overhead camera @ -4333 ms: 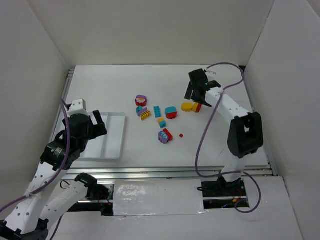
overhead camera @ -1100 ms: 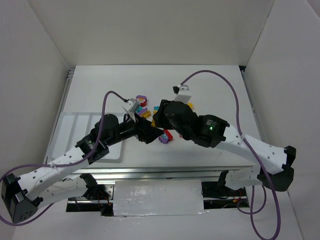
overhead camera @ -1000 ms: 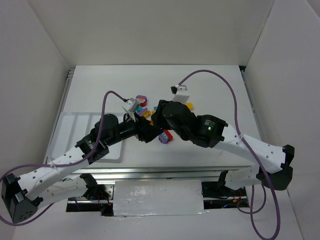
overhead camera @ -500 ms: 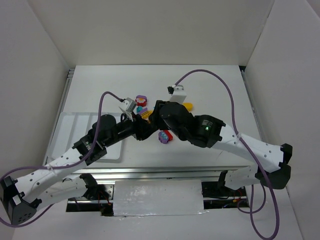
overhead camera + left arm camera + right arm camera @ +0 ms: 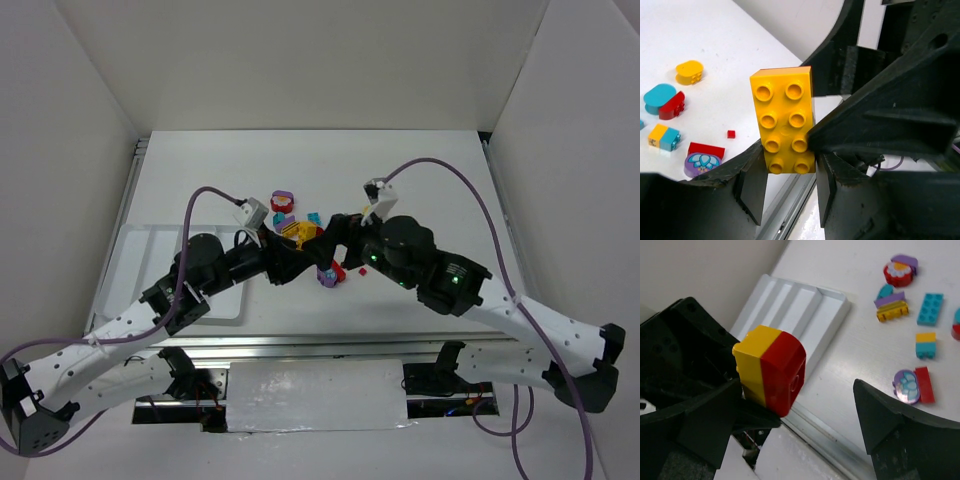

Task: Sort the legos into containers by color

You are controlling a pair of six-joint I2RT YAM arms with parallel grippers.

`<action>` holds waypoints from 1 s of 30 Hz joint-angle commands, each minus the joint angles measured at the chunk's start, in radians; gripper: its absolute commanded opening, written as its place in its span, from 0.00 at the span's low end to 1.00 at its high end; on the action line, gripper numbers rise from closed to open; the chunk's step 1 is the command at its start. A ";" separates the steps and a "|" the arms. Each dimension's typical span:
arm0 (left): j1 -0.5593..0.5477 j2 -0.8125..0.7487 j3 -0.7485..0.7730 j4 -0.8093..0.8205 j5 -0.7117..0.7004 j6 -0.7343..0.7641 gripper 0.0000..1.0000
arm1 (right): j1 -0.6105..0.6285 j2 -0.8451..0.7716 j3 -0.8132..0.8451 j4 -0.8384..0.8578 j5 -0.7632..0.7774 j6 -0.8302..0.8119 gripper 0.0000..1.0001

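Note:
A stacked yellow-and-red lego (image 5: 772, 370) hangs in the air with my left gripper (image 5: 789, 162) shut on its lower end. The left wrist view shows its studded yellow face (image 5: 785, 120). My right gripper (image 5: 790, 420) is open wide around it, with one black finger close against the brick's side. In the top view both grippers, left (image 5: 300, 252) and right (image 5: 330, 250), meet above the loose legos. The white tray of containers (image 5: 150, 250) lies to the left. I cannot see any lego in its containers (image 5: 790, 305).
Loose legos lie on the white table: a red-and-purple round piece (image 5: 898, 271), a teal brick (image 5: 930, 308), a yellow-and-purple piece (image 5: 891, 308), a yellow-teal block (image 5: 925, 345) and a purple flower piece with a red brick (image 5: 912, 385). A yellow rounded piece (image 5: 689, 71) lies farther right.
The right arm has drawn back to the right, its wrist now right of the meeting point. The left arm has shifted slightly left. Both grippers stay together over the legos.

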 commanded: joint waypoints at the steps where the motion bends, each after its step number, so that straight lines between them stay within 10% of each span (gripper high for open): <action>1: -0.002 -0.026 -0.016 0.119 0.086 0.054 0.00 | -0.068 -0.151 -0.143 0.260 -0.266 -0.120 1.00; 6: -0.002 -0.037 -0.035 0.150 0.278 0.091 0.00 | -0.197 -0.317 -0.280 0.426 -0.687 -0.230 1.00; 23: -0.004 -0.057 -0.073 0.251 0.500 0.083 0.00 | -0.228 -0.286 -0.323 0.512 -0.899 -0.261 0.82; 28: -0.004 -0.064 -0.072 0.253 0.501 0.082 0.00 | -0.228 -0.283 -0.352 0.568 -0.944 -0.237 0.17; 30: -0.004 -0.058 -0.069 0.253 0.503 0.082 0.00 | -0.228 -0.280 -0.352 0.575 -0.953 -0.230 0.17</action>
